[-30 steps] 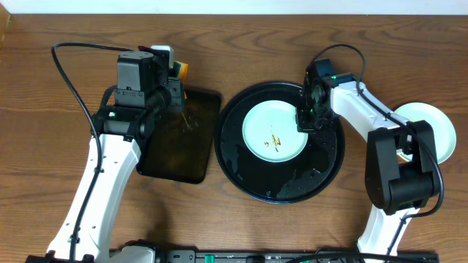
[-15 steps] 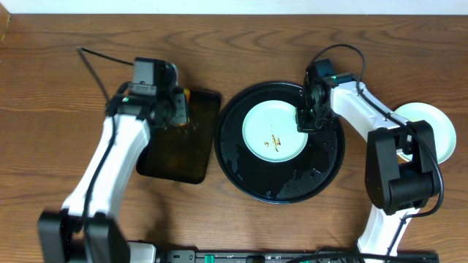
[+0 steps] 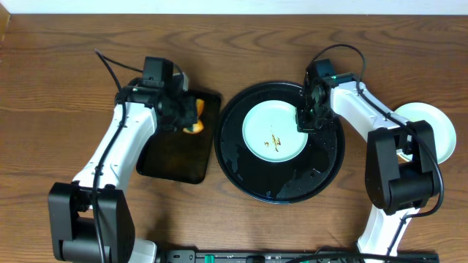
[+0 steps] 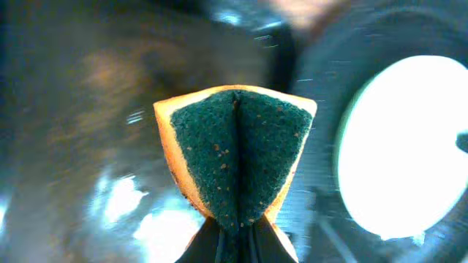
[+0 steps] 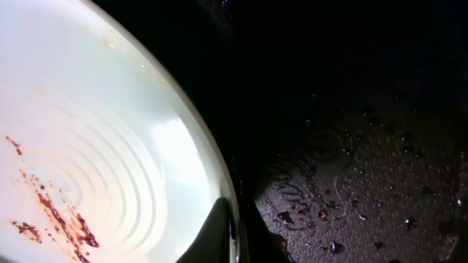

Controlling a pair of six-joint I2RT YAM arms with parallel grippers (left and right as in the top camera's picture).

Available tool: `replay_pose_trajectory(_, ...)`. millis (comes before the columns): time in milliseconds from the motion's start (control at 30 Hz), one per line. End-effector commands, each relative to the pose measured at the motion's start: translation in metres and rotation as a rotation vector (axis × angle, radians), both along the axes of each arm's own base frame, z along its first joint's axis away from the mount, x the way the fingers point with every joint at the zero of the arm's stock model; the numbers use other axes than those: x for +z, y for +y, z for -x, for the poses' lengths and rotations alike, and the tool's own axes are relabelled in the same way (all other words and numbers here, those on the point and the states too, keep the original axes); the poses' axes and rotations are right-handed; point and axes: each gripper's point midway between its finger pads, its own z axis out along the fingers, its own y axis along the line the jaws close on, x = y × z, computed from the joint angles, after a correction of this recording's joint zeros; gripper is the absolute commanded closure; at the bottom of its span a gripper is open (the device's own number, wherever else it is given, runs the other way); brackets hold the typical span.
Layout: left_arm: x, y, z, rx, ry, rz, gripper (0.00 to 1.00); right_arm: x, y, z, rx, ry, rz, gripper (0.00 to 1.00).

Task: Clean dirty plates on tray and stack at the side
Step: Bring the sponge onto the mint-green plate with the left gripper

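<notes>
One wet, glossy round tray (image 3: 322, 168) carries a pale plate (image 3: 275, 131) lying flat, smeared face up, round so without a long axis. The right gripper (image 3: 303, 126) pinches its right rim, a thin hold that may slip once the folded sponge (image 4: 235, 150), clamped in the left gripper (image 4: 238, 245), presses down.

The left end effector (image 4: 235, 239) pinches a folded green sponge (image 4: 238, 150).

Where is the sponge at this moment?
In the overhead view the sponge is on the left side, pinched in the left pincer over the rectangular tray's upper right corner, just left of the round black tray.
</notes>
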Motion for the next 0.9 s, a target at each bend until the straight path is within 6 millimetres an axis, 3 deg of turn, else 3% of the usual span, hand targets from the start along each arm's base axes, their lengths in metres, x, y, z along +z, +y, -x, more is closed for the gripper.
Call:
replay_pose_trajectory(0, 0.038, -0.043, -0.005, -0.129, -0.100, 0.083, 0.93, -0.022, -0.009, 0.020, 0.011, 0.079, 0.050, 0.99)
replay_pose_trajectory(200, 0.045, -0.103, 0.000, -0.255, -0.180, 0.075, 0.93, -0.022, -0.007, 0.024, 0.018, 0.092, 0.053, 0.99)
replay_pose_trajectory(367, 0.032, -0.147, 0.012, -0.301, -0.159, 0.113, 0.93, -0.022, -0.008, 0.026, 0.020, 0.100, 0.055, 0.99)
replay_pose_trajectory(567, 0.004, -0.178, 0.023, -0.275, -0.066, 0.143, 0.92, -0.022, -0.008, 0.027, 0.020, 0.100, 0.056, 0.99)
replay_pose_trajectory(700, -0.009, -0.207, 0.035, -0.346, -0.017, 0.232, 0.92, -0.022, -0.008, 0.026, 0.019, 0.100, 0.055, 0.99)
replay_pose_trajectory(867, -0.029, -0.225, 0.045, -0.366, 0.046, 0.265, 0.93, -0.022, -0.008, 0.027, 0.020, 0.101, 0.055, 0.99)
